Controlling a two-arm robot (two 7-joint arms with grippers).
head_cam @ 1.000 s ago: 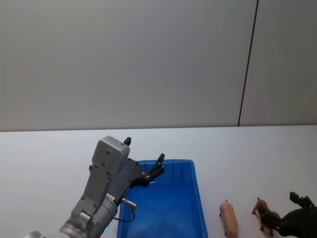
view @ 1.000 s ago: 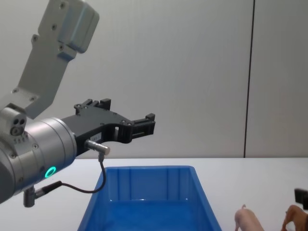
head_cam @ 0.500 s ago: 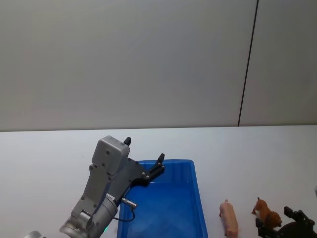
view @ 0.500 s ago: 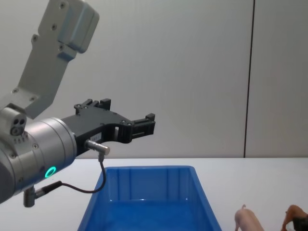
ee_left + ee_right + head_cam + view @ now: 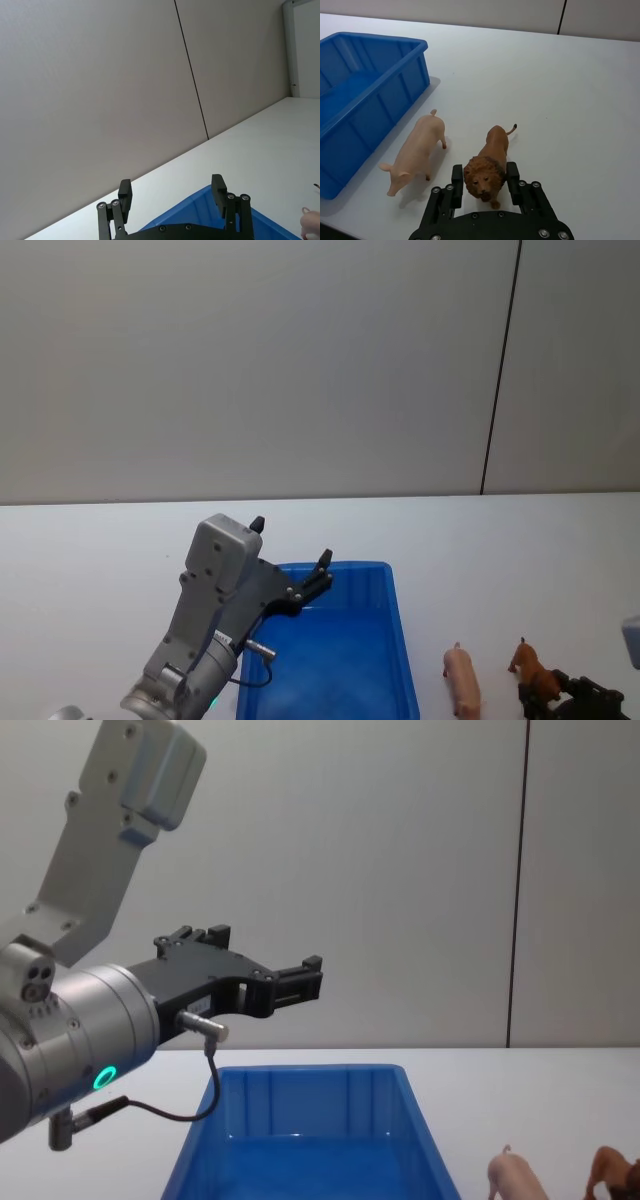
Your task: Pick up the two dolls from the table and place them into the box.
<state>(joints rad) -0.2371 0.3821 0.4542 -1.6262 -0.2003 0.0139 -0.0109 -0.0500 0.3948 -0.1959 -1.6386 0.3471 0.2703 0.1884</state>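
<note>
Open astride the brown doll's (image 5: 492,150) head, the right gripper (image 5: 485,181) should squeeze centred; the left gripper (image 5: 171,186) hangs open above the box (image 5: 370,120).

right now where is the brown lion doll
The lion doll stands on the table at the robot's right, with the pink pig between it and the blue box; the right gripper straddles its head.
</note>
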